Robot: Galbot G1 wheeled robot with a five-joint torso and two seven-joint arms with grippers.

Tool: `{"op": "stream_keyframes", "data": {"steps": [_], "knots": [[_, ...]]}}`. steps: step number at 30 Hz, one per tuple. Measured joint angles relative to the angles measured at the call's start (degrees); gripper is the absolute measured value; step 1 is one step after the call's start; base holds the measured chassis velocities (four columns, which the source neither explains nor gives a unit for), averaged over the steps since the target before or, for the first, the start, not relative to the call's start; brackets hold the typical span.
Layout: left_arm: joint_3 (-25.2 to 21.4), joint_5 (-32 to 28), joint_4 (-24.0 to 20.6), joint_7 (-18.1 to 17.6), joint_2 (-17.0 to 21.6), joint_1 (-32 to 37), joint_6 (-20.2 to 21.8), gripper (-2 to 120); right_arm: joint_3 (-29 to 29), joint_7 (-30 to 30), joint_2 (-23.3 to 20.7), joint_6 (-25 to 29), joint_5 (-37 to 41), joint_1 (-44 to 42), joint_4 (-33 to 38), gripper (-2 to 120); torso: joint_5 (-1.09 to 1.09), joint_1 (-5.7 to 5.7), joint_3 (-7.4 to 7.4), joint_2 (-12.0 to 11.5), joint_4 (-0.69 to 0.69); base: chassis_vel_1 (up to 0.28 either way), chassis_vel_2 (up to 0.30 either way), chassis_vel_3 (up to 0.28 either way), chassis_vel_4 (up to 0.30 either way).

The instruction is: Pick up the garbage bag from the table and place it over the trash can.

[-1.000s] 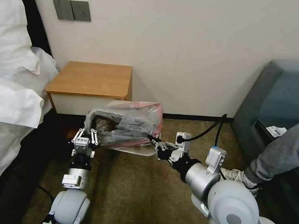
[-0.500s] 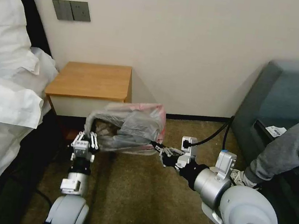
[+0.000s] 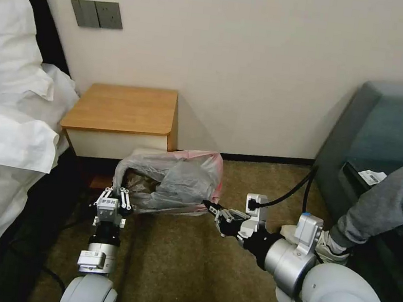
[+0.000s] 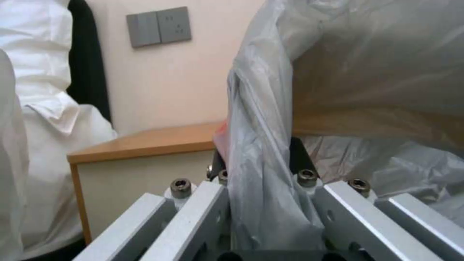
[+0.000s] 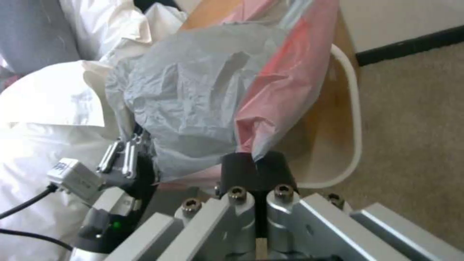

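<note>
Both sets of jaws are clenched on the mouth of the garbage bag (image 3: 173,179): the left gripper (image 3: 114,194) pinches a gathered fold of grey film at the bag's left end, seen up close in the left wrist view as a pleat of plastic (image 4: 263,152) running down between the two metal fingers, while the right gripper (image 3: 210,207) nips the pinkish-red band (image 5: 282,87) at the bag's right end between its dark pads. Between the two holds the bag hangs open and slack over the carpet, just in front of the wooden surface (image 3: 123,107) and off it. The pale rim of the trash can (image 5: 350,119) shows just behind and under the bag in the right wrist view, so the mouth seems to sit at or over the bin's opening, though I cannot tell how much of the rim it has cleared. The film looks very light, limp and crinkly, holding no shape of its own, and likely slick enough to creep out of a shallow pinch. It should tear or stretch if the two arms pull apart hard. The banded hem looks like the best place to hold, since it is doubled and stronger than the grey body.
</note>
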Motion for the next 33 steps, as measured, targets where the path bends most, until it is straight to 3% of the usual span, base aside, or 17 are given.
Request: {"op": "stream_keyframes", "data": {"steps": [17,33], "knots": [[0.4,-1.4,-1.3,-1.0,0.1,0.2,0.0,6,0.6,2.1,0.8,-3.5,2.0,-4.1,-0.7,0,0.00,0.00,0.00,0.0,0.00,0.000,0.000,0.000,0.000],[0.9,-4.3,-3.9,-0.8,0.3,0.4,1.2,6,-2.5,0.9,2.0,-2.2,-0.2,0.9,-6.7,0,0.00,0.00,0.00,0.0,0.00,0.000,0.000,0.000,0.000]]}}
